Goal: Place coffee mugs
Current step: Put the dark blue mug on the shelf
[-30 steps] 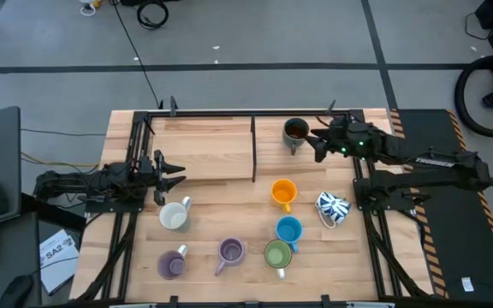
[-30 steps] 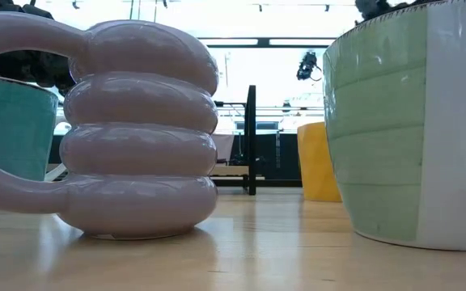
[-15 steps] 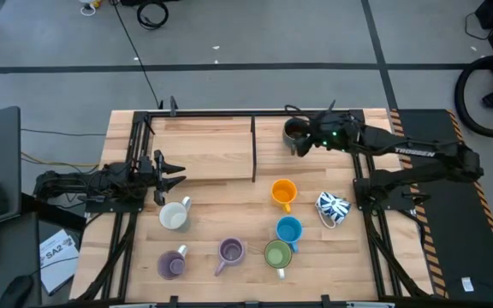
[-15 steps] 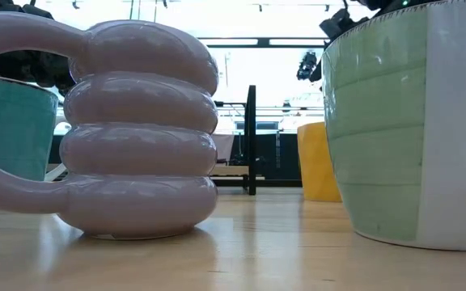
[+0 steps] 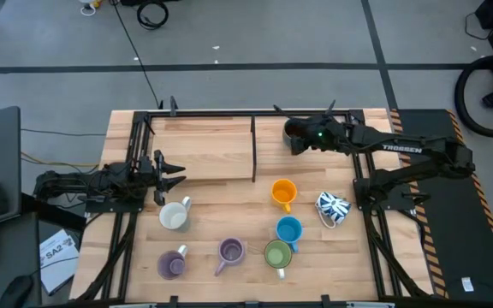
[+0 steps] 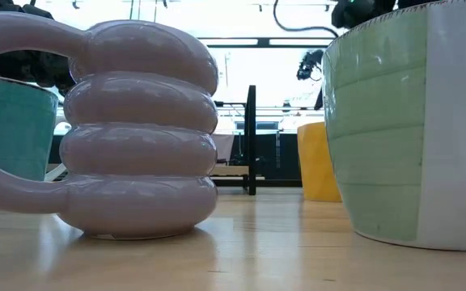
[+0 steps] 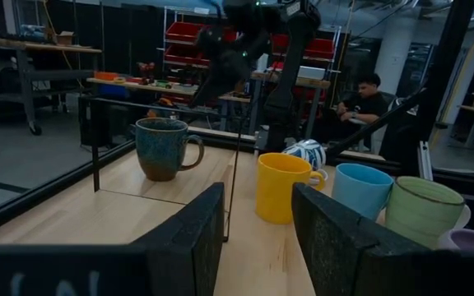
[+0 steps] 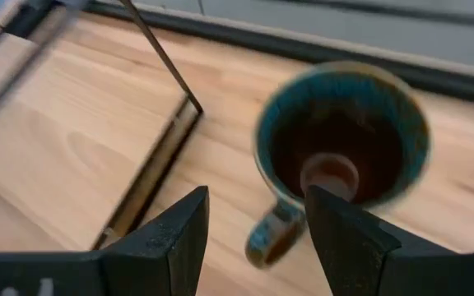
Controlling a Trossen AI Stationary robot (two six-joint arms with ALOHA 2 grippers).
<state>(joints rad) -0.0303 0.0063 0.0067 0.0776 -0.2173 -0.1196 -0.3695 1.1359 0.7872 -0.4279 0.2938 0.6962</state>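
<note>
The right pincer (image 5: pixel 302 137), fingers apart, hovers over the dark mug (image 5: pixel 294 130) near the tabletop's (image 5: pixel 204 145) far edge. Descending off-centre, a finger could strike the rim and tip it.

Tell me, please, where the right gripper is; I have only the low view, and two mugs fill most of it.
Observer: The right gripper hangs over the dark grey mug at the back of the table, right of the centre divider.
Operator: Is it holding that mug?
Observer: No, its fingers are open, and the mug stands upright on the table.
Operator: And the left arm?
Observer: The left gripper waits open at the table's left edge, near the white mug.
</note>
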